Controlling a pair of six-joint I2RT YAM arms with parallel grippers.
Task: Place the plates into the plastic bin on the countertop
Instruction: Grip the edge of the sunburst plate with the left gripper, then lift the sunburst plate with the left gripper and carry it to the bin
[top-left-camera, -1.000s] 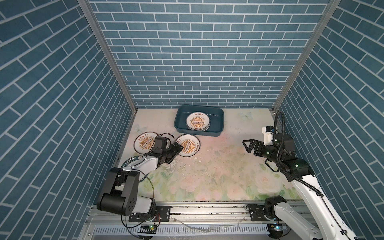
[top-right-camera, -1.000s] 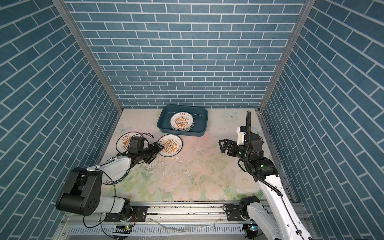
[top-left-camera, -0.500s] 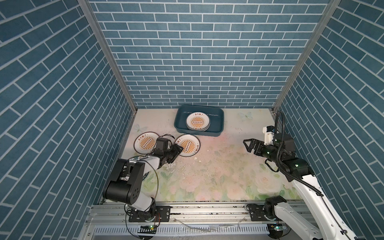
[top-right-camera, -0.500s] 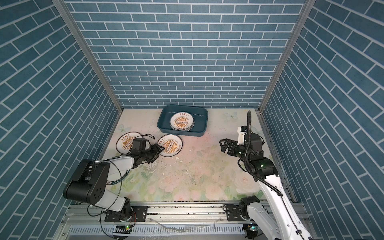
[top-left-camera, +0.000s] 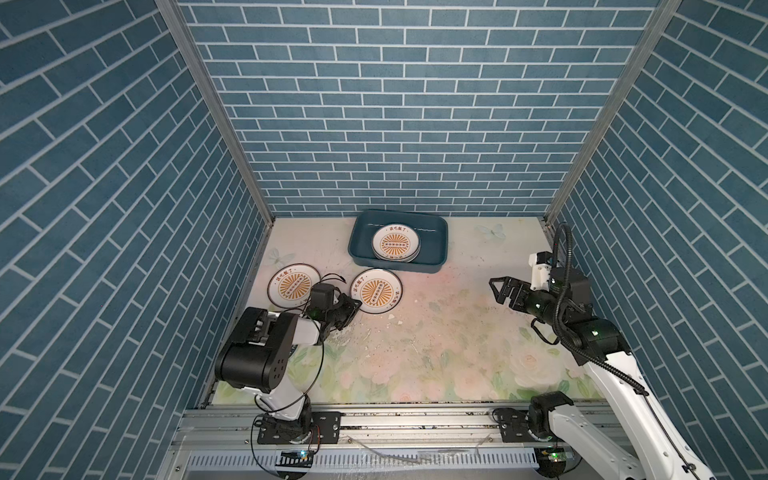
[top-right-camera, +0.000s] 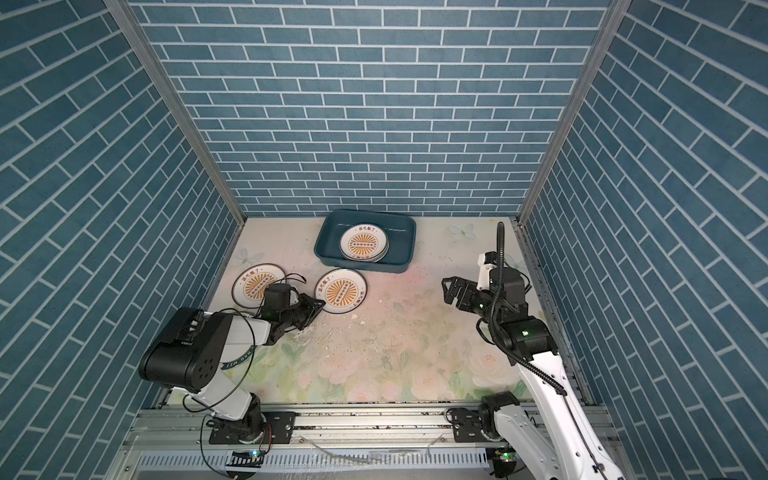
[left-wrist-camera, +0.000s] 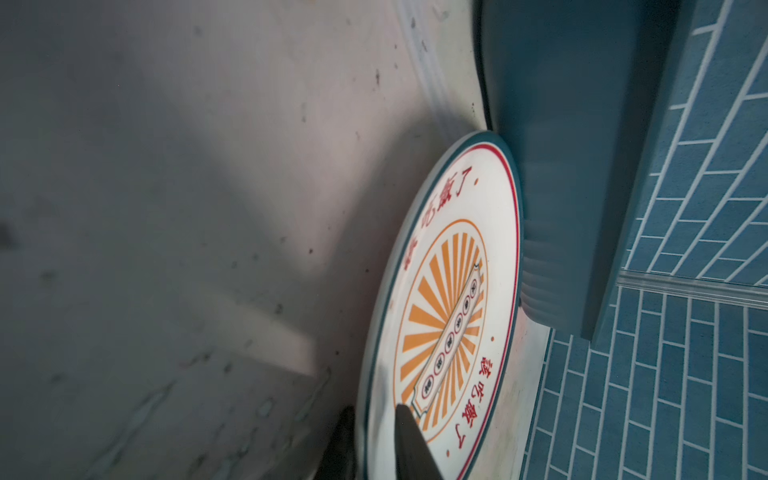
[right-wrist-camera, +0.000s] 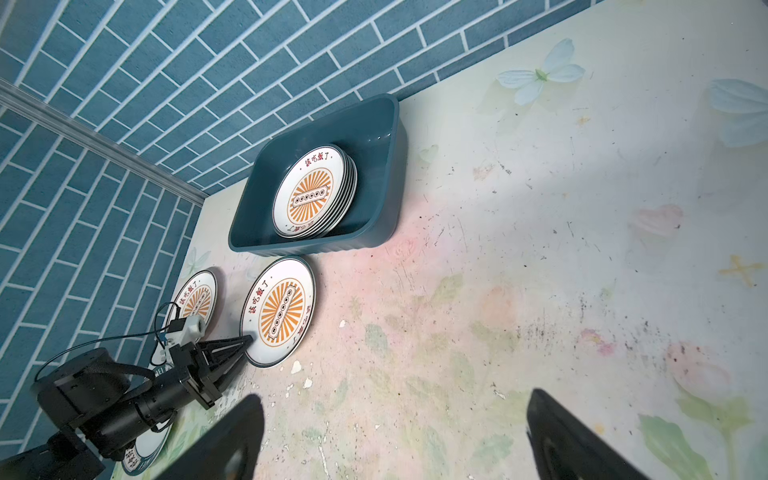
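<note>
The plastic bin (top-left-camera: 434, 245) (top-right-camera: 405, 249) (right-wrist-camera: 386, 174) sits at the middle of the countertop's back edge. It holds one stack of plates (top-left-camera: 395, 244) (right-wrist-camera: 309, 193), sunburst face up, set near the bin's middle. How many are stacked is hard to count.

Two more sunburst plates lie flat in front of the bin, toward the left edge. The nearer plate (top-left-camera: 376, 291) (top-right-camera: 341, 291) (left-wrist-camera: 453, 291) (right-wrist-camera: 282, 309) lies just before the bin's front left corner. The left gripper (top-left-camera: 356, 305) (top-right-camera: 321, 305) (left-wrist-camera: 372, 411) pinches its rim, one finger over and one under. The outer plate (top-left-camera: 293, 284) (right-wrist-camera: 195, 297) lies near the left edge, partly behind that gripper.

The right gripper (top-left-camera: 496, 289) (right-wrist-camera: 395, 395) hangs over the right side with jaws spread wide and nothing between them.

A lettered plate (right-wrist-camera: 143, 453) lies mostly hidden under the left arm, near the front left corner.

The countertop (top-left-camera: 436, 340) is pale and floral, and it is scuffed and speckled in the middle. Blue brick walls (top-left-camera: 395, 124) close it in on three sides, and a metal rail (top-left-camera: 395, 419) runs along its front edge.
</note>
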